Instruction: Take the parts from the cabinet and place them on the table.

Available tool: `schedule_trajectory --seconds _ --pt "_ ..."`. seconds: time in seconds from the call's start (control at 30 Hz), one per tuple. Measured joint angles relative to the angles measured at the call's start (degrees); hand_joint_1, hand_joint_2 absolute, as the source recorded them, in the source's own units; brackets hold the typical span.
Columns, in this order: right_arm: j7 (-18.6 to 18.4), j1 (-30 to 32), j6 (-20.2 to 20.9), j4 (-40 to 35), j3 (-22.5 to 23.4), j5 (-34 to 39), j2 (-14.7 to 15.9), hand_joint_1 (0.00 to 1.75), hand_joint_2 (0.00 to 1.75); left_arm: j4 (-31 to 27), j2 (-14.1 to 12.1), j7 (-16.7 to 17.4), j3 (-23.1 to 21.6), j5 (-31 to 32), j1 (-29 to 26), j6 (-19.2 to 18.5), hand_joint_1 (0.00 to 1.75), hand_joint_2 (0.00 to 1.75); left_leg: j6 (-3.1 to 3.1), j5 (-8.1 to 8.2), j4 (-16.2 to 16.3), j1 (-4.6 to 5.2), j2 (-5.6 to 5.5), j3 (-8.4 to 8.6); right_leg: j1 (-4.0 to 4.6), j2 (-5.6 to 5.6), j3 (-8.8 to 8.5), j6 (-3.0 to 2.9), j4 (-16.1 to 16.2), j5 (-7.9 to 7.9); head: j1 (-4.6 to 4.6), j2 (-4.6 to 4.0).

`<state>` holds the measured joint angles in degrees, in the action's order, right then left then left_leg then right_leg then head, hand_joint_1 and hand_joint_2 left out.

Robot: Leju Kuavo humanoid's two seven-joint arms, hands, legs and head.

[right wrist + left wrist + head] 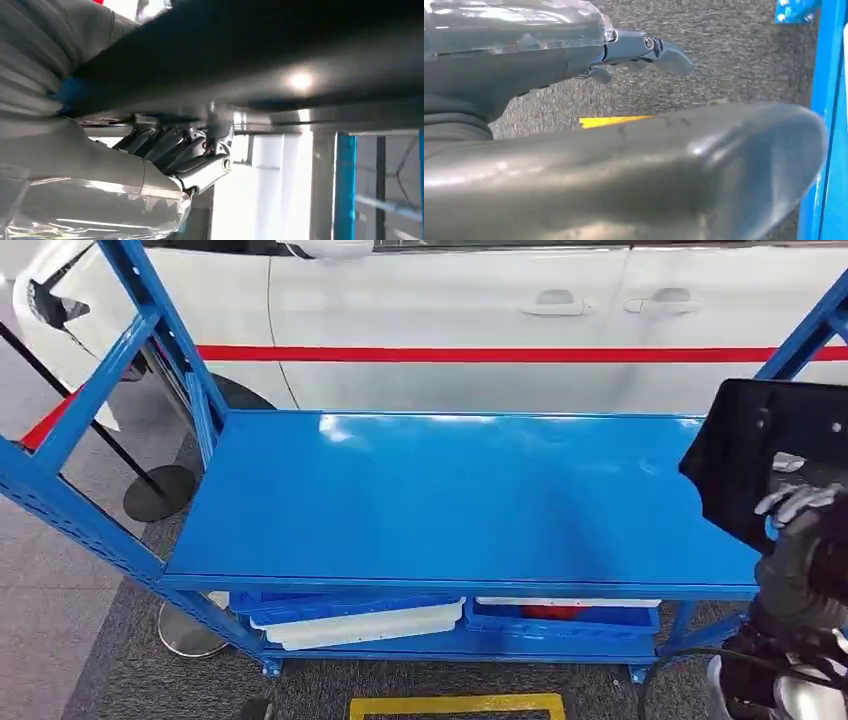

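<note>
Gripping a black part, our right hand holds it over the right end of the blue worktop. In the right wrist view the fingers curl up against the part's dark underside, so the hold looks firm. The part is a flat, dark, glossy panel, tilted, with its lower edge above the worktop's right front corner; we cannot tell whether it touches the surface.

Our left hand hangs low over the grey carpet, thumb stretched out and fingers extended, with nothing in it.

Under the worktop, a lower shelf carries blue bins and a white tray; something red lies in the right bin. A yellow floor mark sits in front of the rack. Behind the rack stands a white car with a red stripe along its doors.
</note>
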<state>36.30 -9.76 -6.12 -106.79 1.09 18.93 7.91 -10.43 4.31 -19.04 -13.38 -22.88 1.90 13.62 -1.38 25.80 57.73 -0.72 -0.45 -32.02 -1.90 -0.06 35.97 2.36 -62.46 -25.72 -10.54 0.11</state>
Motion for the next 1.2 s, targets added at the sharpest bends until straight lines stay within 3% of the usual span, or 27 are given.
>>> schedule_trajectory --seconds 0.03,0.07,0.13,0.2,0.27,0.33,0.37,0.4,0.43,0.5,0.53,0.57,0.6,0.67,0.7,0.73,0.77,0.83,0.87,0.9,0.97,1.0,1.03,1.07,1.1,1.13,1.2 --pt "0.3 0.8 -0.5 -0.3 0.3 -0.5 0.0 1.75 1.75 0.0 0.0 0.2 0.1 0.0 0.0 0.0 0.0 0.0 0.39 0.33 0.5 0.11 -0.03 -0.29 -0.12 0.02 -1.42 0.0 3.1 -0.23 0.0 0.02" --pt "0.7 1.7 -0.8 -0.5 0.6 -0.8 0.0 1.75 1.75 0.0 0.0 0.3 0.3 0.0 0.0 0.0 0.0 0.0 0.81 0.59 1.1 0.46 -0.17 -0.63 0.38 0.32 -1.19 -0.54 3.1 0.08 -0.02 0.02" --pt "0.9 4.2 -0.8 -1.2 0.9 -0.9 -0.1 1.75 1.75 0.0 0.0 0.5 0.5 -0.1 -0.1 0.0 0.0 0.0 1.22 0.41 0.8 0.49 -0.16 -0.72 0.48 0.4 -0.91 -1.14 2.8 0.08 0.0 0.0" --pt "1.3 6.0 -1.0 -1.5 0.9 -1.6 -0.2 1.75 1.75 0.0 0.0 0.9 0.9 -0.7 -0.1 0.0 0.0 0.0 1.96 0.65 1.0 0.25 -0.17 -0.76 0.22 0.25 -0.75 -2.21 3.2 0.62 -0.02 0.02" --pt "1.8 7.3 -1.3 -2.0 0.9 -1.9 -0.5 1.75 1.75 0.1 0.0 1.2 1.2 -1.1 -0.1 0.1 0.0 0.0 2.35 4.72 5.2 0.13 0.05 -2.27 0.23 0.07 -0.44 -2.87 3.3 0.95 -0.02 0.02" --pt "2.0 8.8 -1.3 -2.1 0.9 -1.9 -1.1 1.75 1.75 0.1 0.0 1.6 1.7 -1.2 -0.1 0.2 0.0 0.0 2.67 10.2 14.8 0.03 0.07 -5.79 0.53 -0.14 0.25 -3.34 3.2 1.38 -0.02 0.02" --pt "2.0 9.3 -1.3 -2.1 0.9 -1.9 -1.4 1.75 1.75 0.1 0.0 1.7 1.8 -1.3 -0.1 0.3 0.0 0.0 2.67 11.56 18.2 0.04 0.07 -6.85 0.69 -0.16 0.67 -3.38 3.2 1.67 -0.02 0.0" --pt "2.0 9.8 -1.3 -2.1 0.9 -2.0 -1.7 1.75 1.75 0.1 0.0 1.8 1.9 -1.5 -0.1 0.4 0.0 0.0 2.55 11.44 18.7 0.06 0.07 -6.59 0.85 -0.16 1.02 -3.41 3.2 1.97 -0.02 0.02" --pt "2.1 10.0 -1.2 -2.1 0.9 -2.1 -1.9 1.75 1.75 0.1 0.0 1.8 1.9 -1.9 -0.1 0.4 0.0 0.0 2.29 10.24 16.5 0.11 0.07 -4.97 1.04 -0.14 1.34 -3.41 3.2 2.27 -0.02 0.02" --pt "2.1 10.4 -1.2 -2.1 0.9 -2.1 -2.2 1.75 1.75 0.1 0.0 1.9 2.0 -2.0 0.0 0.5 0.0 0.0 1.27 6.1 6.0 0.44 0.07 1.5 1.37 -0.04 1.78 -3.34 3.2 2.9 -0.02 0.02" --pt "2.1 10.5 -1.1 -2.2 0.9 -2.1 -2.4 1.75 1.75 0.1 -0.1 1.9 2.1 -1.9 0.2 0.5 0.0 0.0 0.24 5.19 0.3 0.94 -0.19 5.11 1.16 0.02 1.83 -3.26 3.2 3.27 -0.02 0.02" --pt "2.1 10.7 -0.7 -2.2 1.0 -2.1 -2.5 1.75 1.75 0.1 -0.4 1.9 2.3 -2.0 0.3 0.6 0.0 0.0 0.3 5.39 -0.5 1.31 -0.36 5.26 1.55 0.31 1.91 -2.72 3.3 3.6 -0.02 0.02" --pt "1.9 10.7 0.5 -2.2 1.0 -1.7 -2.6 1.75 1.75 0.1 -0.3 1.8 2.4 -2.1 0.3 0.8 0.0 0.0 0.29 4.74 -0.6 1.52 -0.13 4.95 1.08 0.21 2.01 -2.26 3.4 3.95 -0.04 0.02" --pt "1.5 10.9 3.5 -2.1 1.1 -0.3 -3.1 1.75 1.75 0.1 -0.3 1.7 3.0 -2.8 0.3 1.0 0.0 0.0 -0.2 4.19 -0.5 1.88 0.13 4.63 0.76 0.41 1.99 -1.62 3.9 4.87 -0.02 0.02" --pt "1.4 11.1 4.8 -2.1 1.3 0.1 -3.3 1.75 1.75 0.1 -0.3 1.6 3.2 -3.2 0.2 1.4 0.0 0.0 -0.55 3.0 -1.4 1.53 0.46 4.48 1.2 0.69 2.05 -1.11 4.3 5.55 -0.02 0.02" --pt "1.5 11.5 5.4 -1.9 1.6 0.2 -3.5 1.75 1.75 0.1 -0.1 1.5 3.4 -3.5 0.3 1.6 0.0 0.0 -0.69 2.02 -2.0 1.12 1.44 4.38 0.88 0.65 2.63 -1.09 3.5 4.14 -0.02 0.02" --pt "1.6 11.7 5.7 -1.9 2.1 0.3 -3.5 1.75 1.75 0.1 -0.1 1.5 3.6 -4.0 0.3 2.1 0.0 0.0 -1.42 1.4 -2.2 1.05 1.56 3.72 0.93 0.52 3.53 -1.02 1.2 0.75 0.0 0.0" --pt "1.7 12.6 6.3 -1.6 2.7 0.6 -3.8 1.75 1.75 0.1 0.0 1.7 4.2 -4.4 0.2 3.4 0.0 0.0 -1.46 0.49 -2.1 1.08 2.28 2.37 0.67 0.47 5.68 -0.48 -6.5 -5.48 -0.02 0.0" --pt "1.7 13.2 6.7 -1.4 3.1 0.8 -4.0 1.75 1.75 0.1 0.2 2.0 4.6 -4.9 0.2 4.0 0.0 0.0 -1.41 0.04 -2.0 1.09 2.7 1.62 0.56 0.46 6.58 -0.16 -10.6 -7.24 0.0 0.02" --pt "1.7 13.9 7.2 -1.3 3.8 1.1 -4.2 1.75 1.75 0.1 0.3 2.1 4.8 -5.2 0.1 4.5 0.0 0.0 -1.29 -0.34 -1.8 1.07 3.14 0.85 0.42 0.39 6.69 0.12 -12.9 -7.1 0.0 0.0" --pt "1.8 14.8 7.8 -1.2 5.2 1.5 -4.5 1.75 1.75 0.1 0.4 2.3 4.9 -5.2 0.1 4.9 0.0 0.0 -0.97 -0.74 -1.0 0.92 4.22 -0.68 -0.06 -0.06 3.04 0.62 -9.7 -3.7 -0.02 0.02" --pt "1.8 15.1 8.1 -1.3 5.8 1.7 -4.7 1.75 1.75 0.1 0.5 2.4 5.1 -5.3 0.1 5.2 0.0 0.0 -0.81 -0.81 -0.4 0.81 4.76 -1.31 -0.22 -0.78 -0.34 0.85 -5.1 -2.2 0.0 0.0" --pt "1.8 15.6 8.4 -1.3 6.5 2.2 -4.9 1.75 1.75 0.1 0.5 2.7 5.3 -5.3 0.2 5.6 0.0 0.0 -0.54 -0.77 0.4 0.75 5.19 -1.82 -0.34 -2.51 -4.19 1.08 0.1 -1.89 0.0 0.02" --pt "1.9 16.0 8.9 -1.3 7.2 2.7 -5.1 1.75 1.75 0.1 0.5 2.8 5.6 -5.3 0.1 5.7 0.0 0.0 -0.06 -0.66 1.0 1.14 5.52 -2.38 0.48 -4.66 -6.03 0.91 3.7 -4.03 0.04 0.02" --pt "2.1 17.1 9.4 -1.6 7.9 3.1 -5.4 1.75 1.75 0.1 0.7 2.9 5.8 -5.3 0.0 6.0 0.0 0.0 0.24 -0.75 1.2 1.12 5.86 -2.23 0.78 -3.88 -5.3 -0.59 2.7 -3.01 -0.15 0.0" --pt "2.4 18.1 10.1 -2.0 8.7 3.3 -5.8 1.75 1.75 0.1 0.7 2.8 5.9 -5.5 0.0 6.2 0.0 0.0 0.48 -0.8 1.4 1.14 6.24 -2.19 0.6 -3.61 -5.23 -0.96 3.4 -3.56 -0.11 0.02" --pt "2.8 20.0 11.5 -2.6 10.7 3.4 -7.1 1.75 1.75 0.1 0.7 2.4 6.2 -6.1 -0.1 6.6 0.0 0.0 1.26 -1.3 1.4 1.08 7.25 -2.24 0.62 -2.43 -4.56 -2.02 3.3 -2.74 -0.11 0.02"
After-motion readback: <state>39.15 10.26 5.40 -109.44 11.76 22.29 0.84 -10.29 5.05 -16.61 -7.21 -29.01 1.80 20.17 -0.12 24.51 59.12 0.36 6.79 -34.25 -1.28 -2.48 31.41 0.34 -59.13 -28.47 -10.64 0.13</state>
